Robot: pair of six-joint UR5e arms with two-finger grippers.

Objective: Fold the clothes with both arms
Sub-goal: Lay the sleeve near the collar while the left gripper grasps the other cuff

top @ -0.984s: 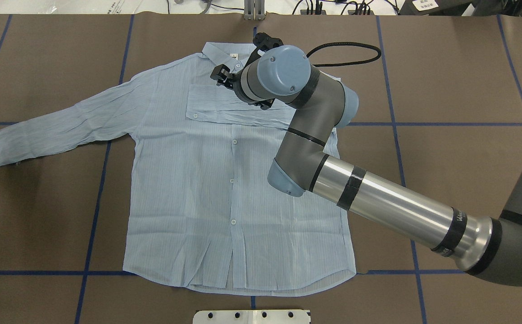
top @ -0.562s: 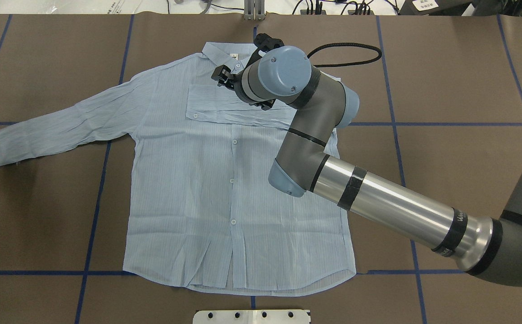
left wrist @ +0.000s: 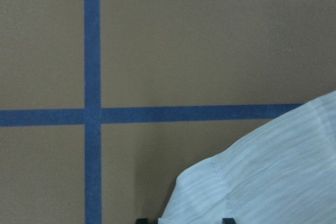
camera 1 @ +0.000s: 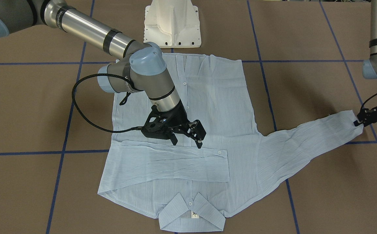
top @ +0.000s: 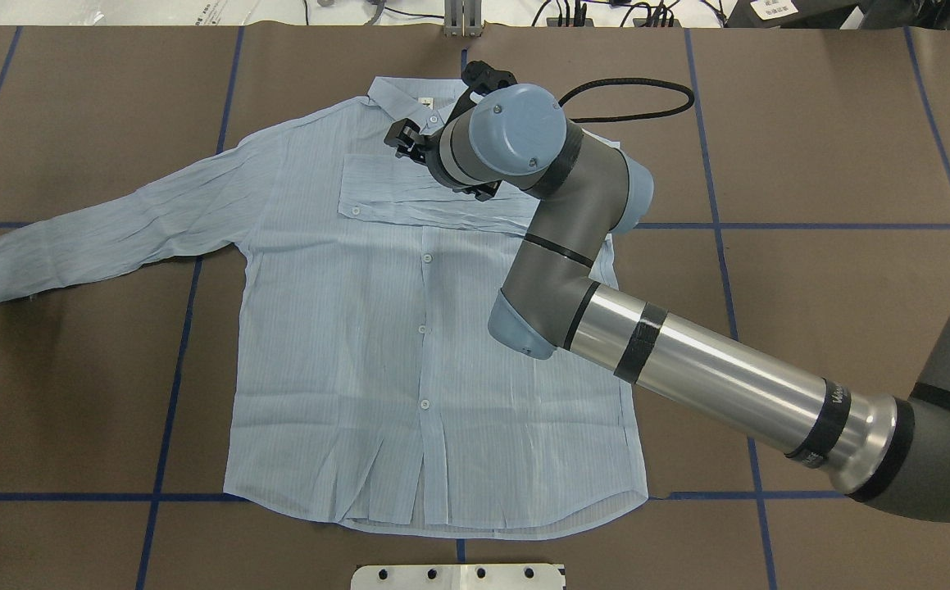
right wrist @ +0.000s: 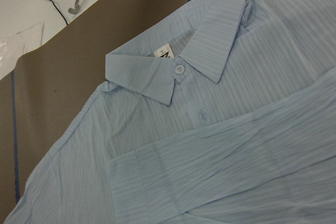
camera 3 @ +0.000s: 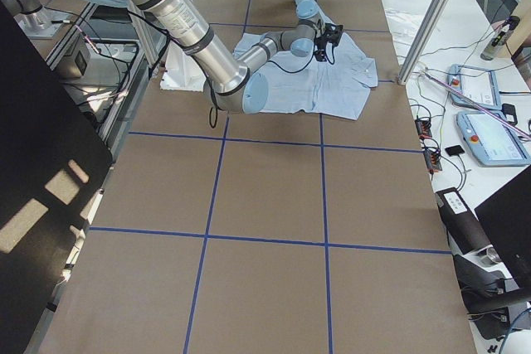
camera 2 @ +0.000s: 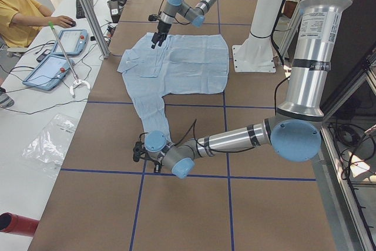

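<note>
The light-blue shirt [top: 409,344] lies flat, buttons up, collar [camera 1: 191,211] toward the far side from the robot. One sleeve [camera 1: 168,164] is folded across the chest. My right gripper [camera 1: 187,143] hovers open just above that sleeve's edge, nothing between its fingers; in the overhead view the right gripper [top: 406,141] is partly hidden by the wrist. The other sleeve [top: 114,229] stretches out to my left. My left gripper [camera 1: 359,123] sits at its cuff [left wrist: 273,177], whose edge lies between the two spread black fingertips [left wrist: 140,220].
The white pedestal base [camera 1: 172,26] stands by the shirt's hem. A black cable loop [camera 1: 77,107] hangs off the right wrist. Blue tape lines [top: 171,369] cross the brown table. A person [camera 2: 23,13] and control tablets [camera 3: 489,134] are at a side table.
The left gripper has crept slightly outward and nearer along the cuff end; the sleeve itself has stayed put. The right arm has hardly moved.
</note>
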